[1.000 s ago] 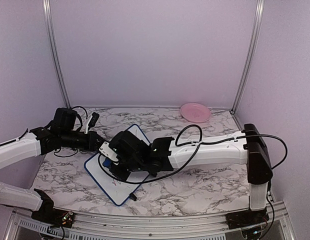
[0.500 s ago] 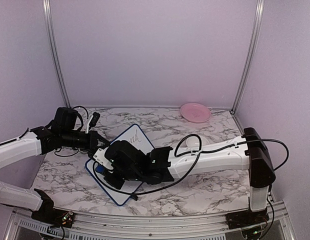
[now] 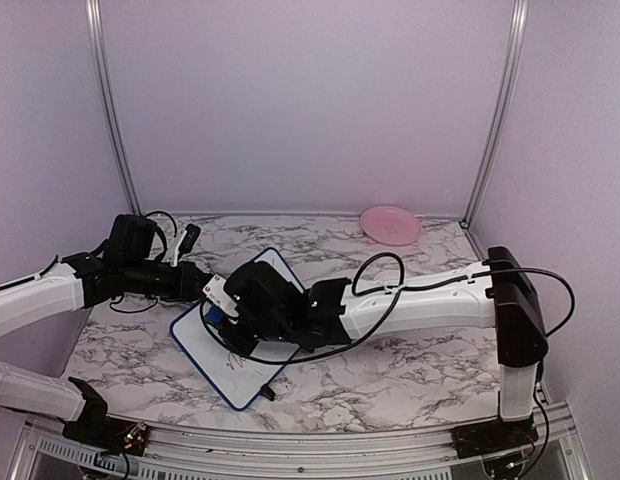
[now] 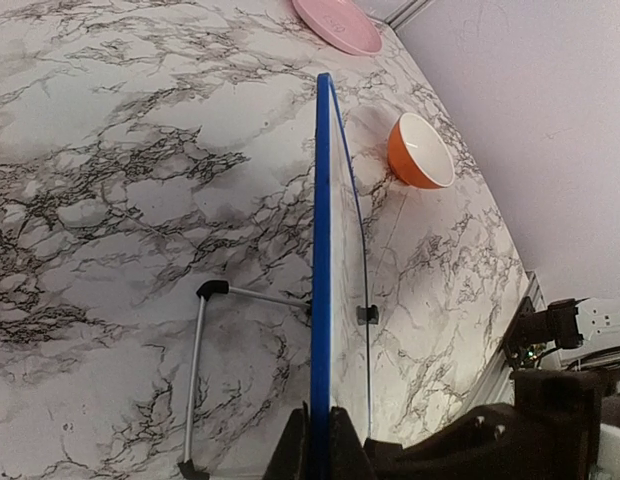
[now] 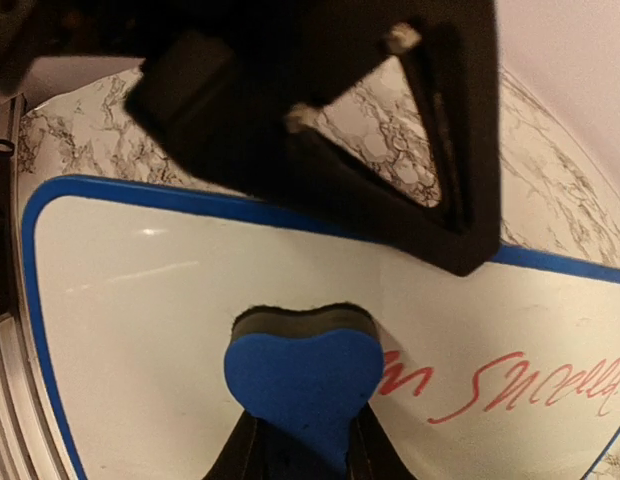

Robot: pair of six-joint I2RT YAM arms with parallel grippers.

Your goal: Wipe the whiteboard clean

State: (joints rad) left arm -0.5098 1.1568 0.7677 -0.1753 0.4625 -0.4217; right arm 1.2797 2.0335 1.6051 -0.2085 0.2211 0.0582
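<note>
Looking across the marble table (image 3: 410, 370), I have a pink plate (image 3: 391, 224) at the far edge near the right corner post. An orange bowl (image 4: 422, 150) sits beyond the board in the left wrist view. Both are well apart from the work.

The whiteboard (image 3: 225, 365) sits left of centre on the table, its long side running diagonally away from me. From above, the right forearm lies across its middle and hides most of the white face. A thin grey leg (image 4: 195, 380) with black ends runs from the blue frame to the marble. In the right wrist view a black, out-of-focus mass covers the board's far edge; it is my left gripper.

The left arm reaches in low from the left. The left gripper (image 4: 315, 430) is pinched narrow on the board's blue rim, one finger on each side.

The right arm stretches leftward across the table with its wrist bent down. The right gripper (image 5: 302, 435) clamps a blue eraser (image 5: 302, 375), pressed to the white face just beside the red handwriting (image 5: 510, 385).
</note>
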